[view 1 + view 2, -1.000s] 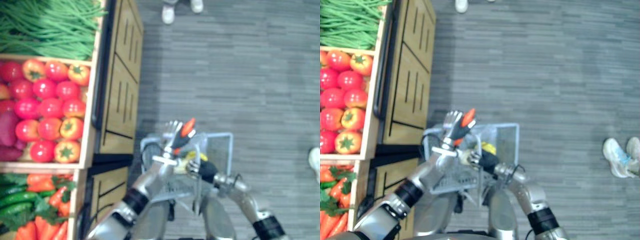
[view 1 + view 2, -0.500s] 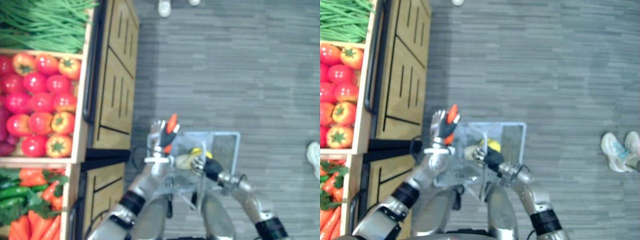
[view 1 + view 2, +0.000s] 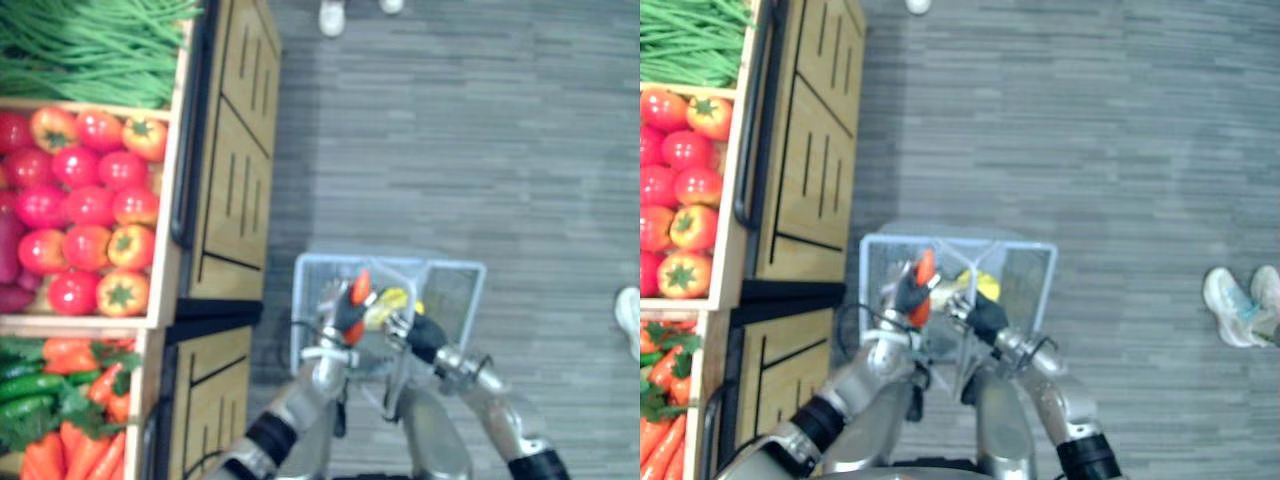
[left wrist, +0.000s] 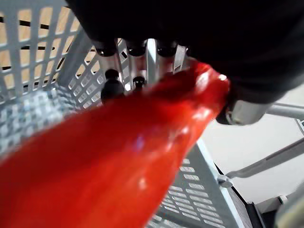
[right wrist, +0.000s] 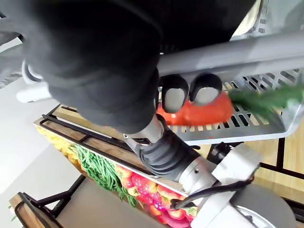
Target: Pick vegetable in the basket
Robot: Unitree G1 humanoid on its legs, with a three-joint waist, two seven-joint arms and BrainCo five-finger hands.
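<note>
Nearly there. My left hand [image 3: 338, 318] is over the mouth of the basket [image 3: 452, 270], its fingers [image 4: 113, 86] curled round the red vegetable [image 3: 360, 288]. I take it for a carrot, going by the leafy green top that shows in the right wrist view. The grip looks firm and the vegetable stands clear above my knuckles.

My right hand [image 3: 420, 336] is wrapped round the basket's handle [image 5: 266, 47] and carries the basket in front of me over the floor.

Done, as I judge it: the vegetable is picked from the stand and brought to the basket. Left: lower it, let go, and draw the hand out past the handle.

A yellow thing [image 3: 392, 298] already lies in the basket, just beside the red one. I cannot say what it is.

Hard to make out:
- whether the low end of the red vegetable touches the mesh floor or hangs above it
- my left thumb, which is hidden behind the vegetable
- the basket's near wall, which is covered by both arms

The tomatoes [image 3: 90, 210] on the stand are cut off at the left edge of the view.
</note>
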